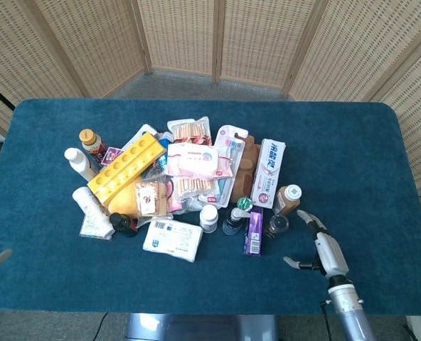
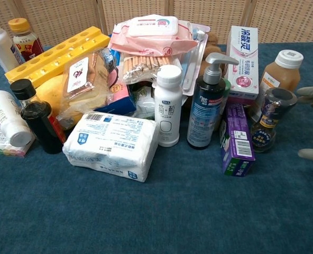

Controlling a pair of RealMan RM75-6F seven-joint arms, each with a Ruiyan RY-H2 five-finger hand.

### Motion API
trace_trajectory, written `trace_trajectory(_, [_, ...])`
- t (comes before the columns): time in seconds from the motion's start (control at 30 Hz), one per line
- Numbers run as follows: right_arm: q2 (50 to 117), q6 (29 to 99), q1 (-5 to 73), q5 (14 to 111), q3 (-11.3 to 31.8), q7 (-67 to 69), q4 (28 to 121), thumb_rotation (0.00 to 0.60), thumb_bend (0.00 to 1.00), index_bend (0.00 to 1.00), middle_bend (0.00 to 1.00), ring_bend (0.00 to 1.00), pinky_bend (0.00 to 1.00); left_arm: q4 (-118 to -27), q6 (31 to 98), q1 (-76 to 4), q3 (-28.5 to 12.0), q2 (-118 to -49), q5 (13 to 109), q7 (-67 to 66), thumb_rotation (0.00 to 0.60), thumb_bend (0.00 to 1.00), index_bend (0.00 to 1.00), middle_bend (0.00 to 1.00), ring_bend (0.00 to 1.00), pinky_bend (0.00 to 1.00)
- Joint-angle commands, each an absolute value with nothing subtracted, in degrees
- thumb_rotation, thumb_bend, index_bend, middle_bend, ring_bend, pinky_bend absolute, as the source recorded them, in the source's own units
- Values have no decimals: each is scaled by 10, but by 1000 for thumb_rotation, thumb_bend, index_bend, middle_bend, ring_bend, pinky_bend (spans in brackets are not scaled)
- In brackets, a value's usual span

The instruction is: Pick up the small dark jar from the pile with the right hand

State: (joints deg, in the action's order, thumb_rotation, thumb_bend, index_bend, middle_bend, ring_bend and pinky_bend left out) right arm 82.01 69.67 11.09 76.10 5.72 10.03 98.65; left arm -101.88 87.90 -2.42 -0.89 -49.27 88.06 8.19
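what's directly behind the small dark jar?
Behind the small dark jar stands a brown bottle with a white cap, close by. The jar covers the bottle's lower part, so whether they touch is unclear. The right hand is open, apart from both.

A small dark glass jar (image 2: 269, 123) is seen at the pile's right edge on a blue cloth-covered table (image 1: 353, 142), just in front of a white-capped amber bottle (image 2: 281, 73) and right of a purple carton (image 2: 236, 138). The robot's right hand (image 1: 323, 249) is positioned near the jar's right side, apart from it.
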Motion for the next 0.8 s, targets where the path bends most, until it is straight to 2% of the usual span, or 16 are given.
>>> trace_trajectory(0.03, [825,697,113,758,60,98,984,600,0,0,0,0,0,-1017,878,-24,-10,-492,879,83,600,83,0,0,0,0])
trace_trajectory(0.57, [872,698,136,740,82,72,988,600,0,0,0,0,0,-1014,869,-27,-13,-497,872,76,600,83,0,0,0,0])
trace_trajectory(0.8, [913,739,130,743,88,60,968,600,0,0,0,0,0,-1013,869,-27,-14,-496,868,78,600,83,0,0,0,0])
